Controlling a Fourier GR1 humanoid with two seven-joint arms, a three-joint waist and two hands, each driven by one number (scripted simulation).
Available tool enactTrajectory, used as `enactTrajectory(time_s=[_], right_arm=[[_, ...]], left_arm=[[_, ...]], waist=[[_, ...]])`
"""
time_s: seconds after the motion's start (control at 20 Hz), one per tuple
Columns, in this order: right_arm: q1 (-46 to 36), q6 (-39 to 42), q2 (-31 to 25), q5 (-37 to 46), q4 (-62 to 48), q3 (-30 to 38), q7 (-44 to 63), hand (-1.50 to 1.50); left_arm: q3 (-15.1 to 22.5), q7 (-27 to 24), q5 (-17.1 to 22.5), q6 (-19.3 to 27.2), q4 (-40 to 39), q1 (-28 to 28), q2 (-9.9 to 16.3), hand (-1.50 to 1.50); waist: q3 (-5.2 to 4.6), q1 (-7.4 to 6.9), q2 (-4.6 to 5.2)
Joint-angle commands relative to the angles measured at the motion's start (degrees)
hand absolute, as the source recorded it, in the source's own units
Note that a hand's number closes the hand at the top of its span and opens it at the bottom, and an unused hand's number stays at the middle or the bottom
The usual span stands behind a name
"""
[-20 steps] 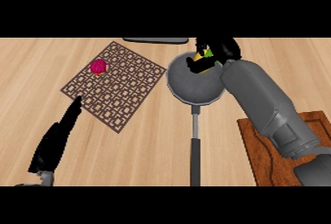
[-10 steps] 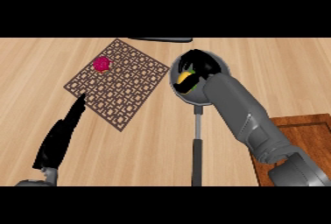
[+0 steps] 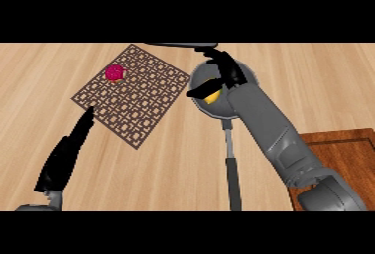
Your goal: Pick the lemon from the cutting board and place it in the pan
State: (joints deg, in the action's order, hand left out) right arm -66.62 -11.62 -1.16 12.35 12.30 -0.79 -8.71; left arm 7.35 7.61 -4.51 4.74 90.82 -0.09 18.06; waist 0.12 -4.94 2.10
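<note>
The yellow lemon (image 3: 211,98) lies in the grey pan (image 3: 251,78), near its left wall. My right hand (image 3: 228,74) hovers over the pan with its fingers stretched toward the far rim and its thumb sticking out left just above the lemon; the hand is open. It hides most of the pan's bowl. The pan's long handle (image 3: 231,163) points toward me. At the right edge is the wooden cutting board (image 3: 344,146), partly covered by my right forearm. My left hand (image 3: 67,151) rests open at the lower left, fingers straight.
A brown lattice mat (image 3: 143,99) lies left of the pan with a small pink-red fruit (image 3: 115,73) by the middle of its far left edge. A dark object (image 3: 179,44) shows at the top edge. Bare wooden counter surrounds everything.
My right hand has moved with the lemon from the pan's far right rim to over its bowl. Its fingers have straightened, and the lemon now sits lower, in the pan. The left hand has not moved.
</note>
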Motion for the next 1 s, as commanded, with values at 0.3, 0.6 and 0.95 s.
enactTrajectory(time_s=[0.3, 0.6, 0.95], right_arm=[[-0.9, -8.6, -8.6, -8.8, -0.4, 12.1, -3.6, -1.5], [3.4, -3.3, -16.4, -11.7, -0.7, 15.9, -10.1, -1.5], [10.4, 6.8, -26.8, -11.4, -1.9, 16.6, -18.2, -1.5]], left_arm=[[-0.5, -0.5, -0.4, 0.4, -0.7, 0.3, -0.6, 0.0], [-1.6, 0.1, 0.5, -0.3, -0.6, -0.4, -0.4, 0.0], [-2.3, 0.4, -0.1, -0.2, -0.3, -0.2, -0.3, 0.0]], waist=[[-0.02, 0.51, -0.06], [0.02, 1.52, -0.43], [0.08, 2.08, -0.59]])
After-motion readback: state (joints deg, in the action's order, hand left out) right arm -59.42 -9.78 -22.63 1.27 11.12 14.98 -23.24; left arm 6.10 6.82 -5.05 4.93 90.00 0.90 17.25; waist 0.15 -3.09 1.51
